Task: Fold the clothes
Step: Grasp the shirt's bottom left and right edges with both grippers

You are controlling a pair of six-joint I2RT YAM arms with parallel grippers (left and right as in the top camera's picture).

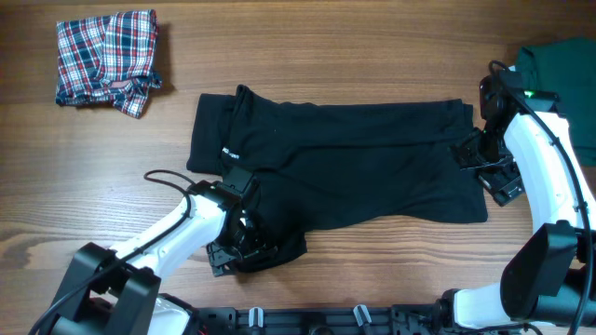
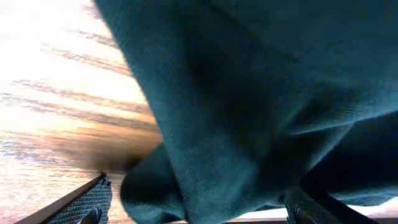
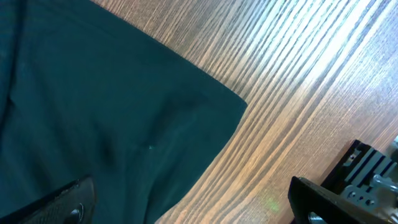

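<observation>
Black shirt [image 1: 354, 158] lies spread between 2 grippers. Left gripper [image 1: 247, 251] at its near-left corner, fingers wide, cloth bunched between, unpinched. Right gripper [image 1: 486, 172] at its right edge, fingers wide. We'd pinch both hems together.

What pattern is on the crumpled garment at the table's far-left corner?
The crumpled garment is red, blue and white plaid, clearest in the overhead view.
</observation>
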